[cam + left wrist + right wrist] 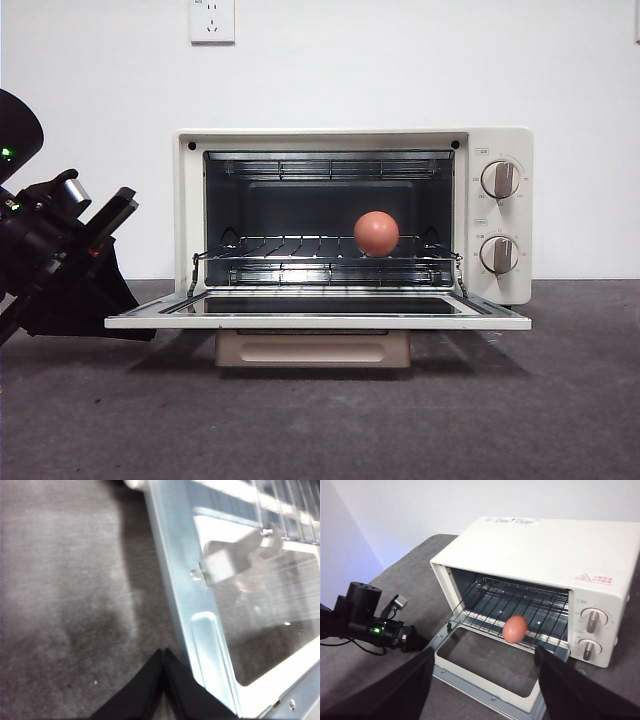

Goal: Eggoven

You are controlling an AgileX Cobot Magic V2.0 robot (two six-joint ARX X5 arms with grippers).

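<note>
Front view: your left gripper [164, 652], jaws together, sits just left of the cream toaster oven's [500, 140] lowered glass door [318, 321]; the reddish-brown egg [376, 233] rests on the rack, and the right gripper [482, 662] hangs jaws apart.

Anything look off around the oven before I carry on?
Nothing looks damaged or spilled. The egg sits loose on the wire rack inside the toaster oven, so it might roll. The door is fully down, and the shut left gripper is low beside its edge.
</note>
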